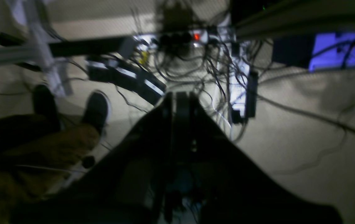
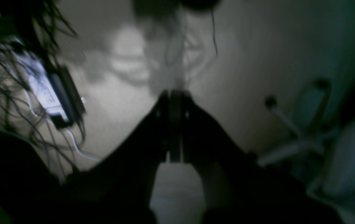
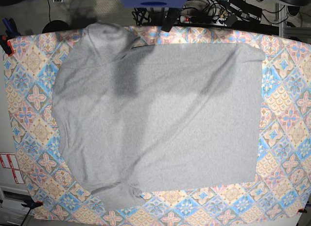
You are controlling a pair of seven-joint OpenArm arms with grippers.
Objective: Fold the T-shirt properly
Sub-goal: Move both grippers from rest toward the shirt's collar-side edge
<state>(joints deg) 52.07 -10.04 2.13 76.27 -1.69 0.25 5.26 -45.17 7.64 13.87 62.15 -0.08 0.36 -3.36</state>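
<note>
T-shirt flat, patterned margins around

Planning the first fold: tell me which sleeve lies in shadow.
The sleeve at the base view's top, by the cables: shadow falls across it, while the bottom sleeve is evenly lit.

t-shirt covers most of the patterned table; only its edges lie bare.

Robotics lab — tangled cables
</note>
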